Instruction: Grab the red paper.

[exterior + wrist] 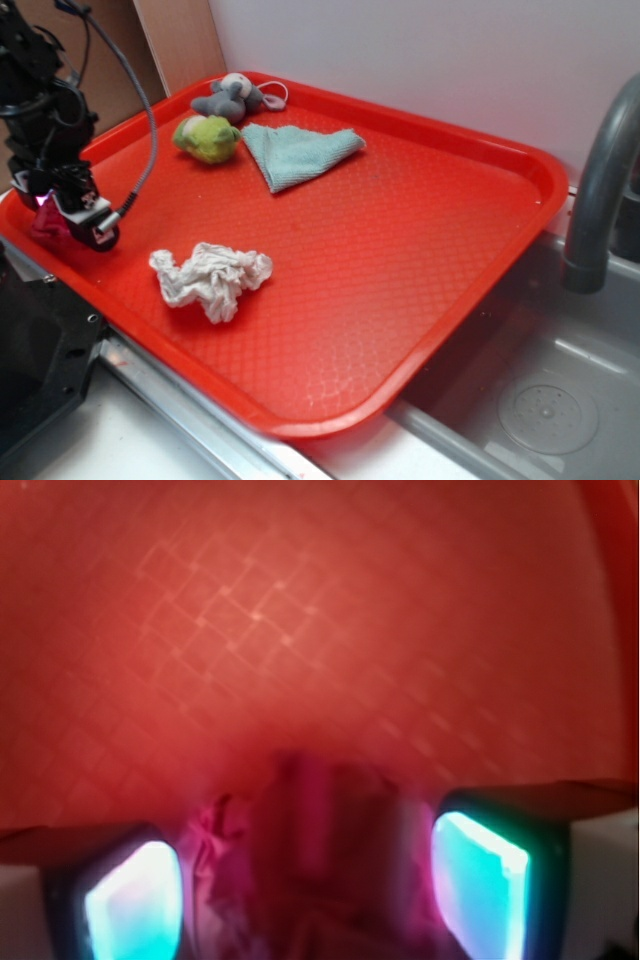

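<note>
Down at the tray's left edge, the gripper stands with its fingers spread to either side of the red paper, which lies between them; whether they press it yet cannot be told. The wad sits near the red tray's raised rim, so a squeeze could pinch only a loose fold and slip. The white paper wad lies well apart.

No readable text, labels, brands or numbers in either view. Tray, cloth, white wad and toys all unmarked. Wrist view too blurred for any print.
</note>
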`<state>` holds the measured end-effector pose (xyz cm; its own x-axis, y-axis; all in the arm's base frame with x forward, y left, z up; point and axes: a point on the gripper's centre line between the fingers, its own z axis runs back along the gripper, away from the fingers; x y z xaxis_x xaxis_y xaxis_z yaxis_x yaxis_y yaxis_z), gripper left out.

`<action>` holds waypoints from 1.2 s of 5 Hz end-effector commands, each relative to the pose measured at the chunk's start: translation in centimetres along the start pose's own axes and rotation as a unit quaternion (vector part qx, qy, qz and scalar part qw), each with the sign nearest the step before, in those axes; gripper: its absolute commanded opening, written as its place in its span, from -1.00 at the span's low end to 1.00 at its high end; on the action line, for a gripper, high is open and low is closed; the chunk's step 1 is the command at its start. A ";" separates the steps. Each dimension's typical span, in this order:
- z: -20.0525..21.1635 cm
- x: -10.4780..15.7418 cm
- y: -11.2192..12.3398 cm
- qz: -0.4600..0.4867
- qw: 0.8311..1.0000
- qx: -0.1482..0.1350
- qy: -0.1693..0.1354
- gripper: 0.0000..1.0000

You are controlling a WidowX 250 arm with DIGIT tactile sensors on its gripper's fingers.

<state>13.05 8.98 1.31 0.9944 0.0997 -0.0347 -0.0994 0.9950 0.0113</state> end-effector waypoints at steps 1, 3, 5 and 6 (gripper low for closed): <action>1.2 -0.7 -1.4 0.009 1.000 -0.017 -0.015 -1.00; 11.5 4.4 -3.8 -0.002 0.993 0.006 -0.118 -1.00; 20.4 8.8 -9.9 -0.029 0.997 0.038 -0.068 -1.00; 19.5 8.5 -10.1 -0.031 0.997 0.042 -0.064 -1.00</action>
